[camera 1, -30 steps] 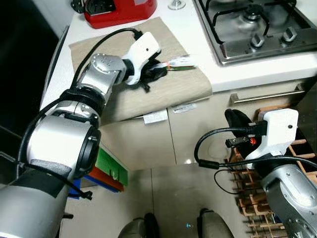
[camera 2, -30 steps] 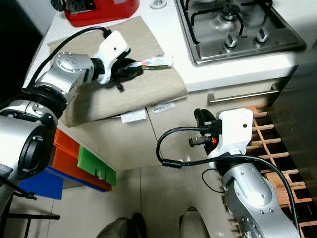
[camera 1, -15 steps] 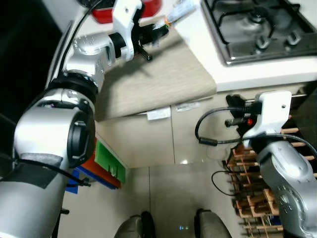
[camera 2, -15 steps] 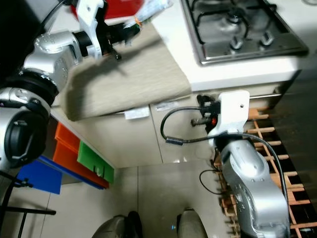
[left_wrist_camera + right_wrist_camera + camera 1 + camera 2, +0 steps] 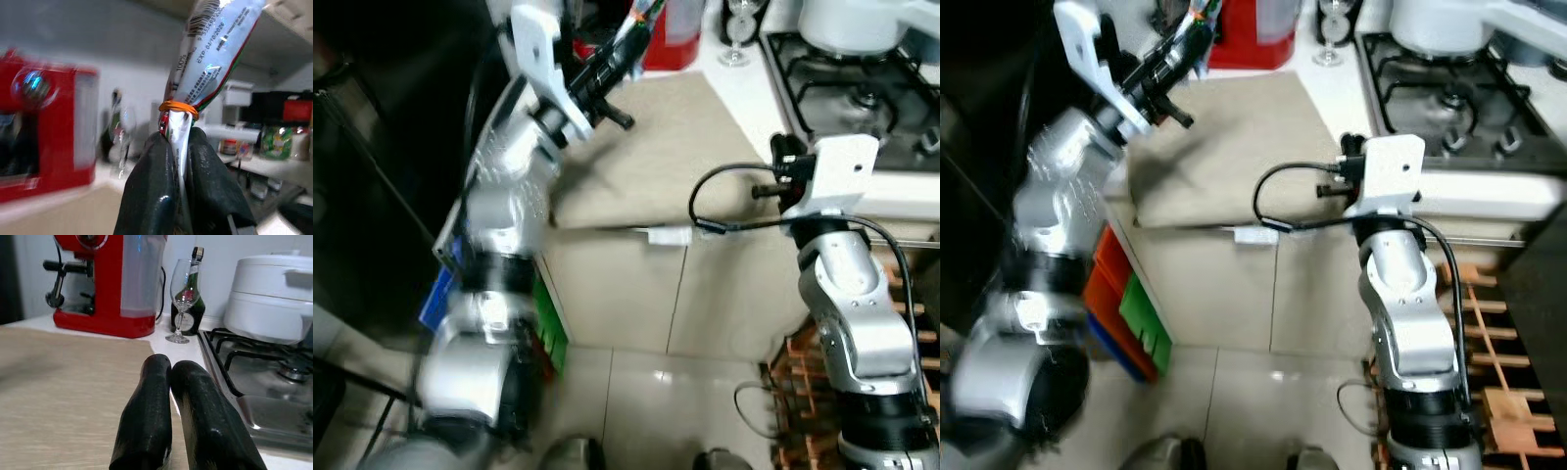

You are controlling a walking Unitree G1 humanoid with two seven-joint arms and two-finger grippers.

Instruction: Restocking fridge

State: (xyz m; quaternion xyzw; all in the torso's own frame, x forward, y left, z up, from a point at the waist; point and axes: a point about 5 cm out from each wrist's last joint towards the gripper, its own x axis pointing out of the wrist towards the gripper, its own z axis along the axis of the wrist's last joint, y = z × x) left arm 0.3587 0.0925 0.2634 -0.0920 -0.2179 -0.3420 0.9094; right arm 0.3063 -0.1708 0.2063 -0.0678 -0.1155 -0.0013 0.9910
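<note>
My left gripper is shut on the twisted end of a white plastic packet with red and green print, bound by an orange rubber band. In the left eye view the left arm is raised high over the counter's left end, the left gripper holding the packet up above the beige mat. My right gripper is shut with nothing between its fingers. It sits higher than the counter's front edge, the right gripper just left of the stove.
A red coffee machine, a wine glass and a dark bottle stand at the back of the counter. A white pot sits on the stove. Orange and green boards stand on edge under the counter's left end; a wooden rack is low right.
The left arm has lifted the packet off the mat and swung it high. The right arm has risen above counter height. The camera has shifted too.
</note>
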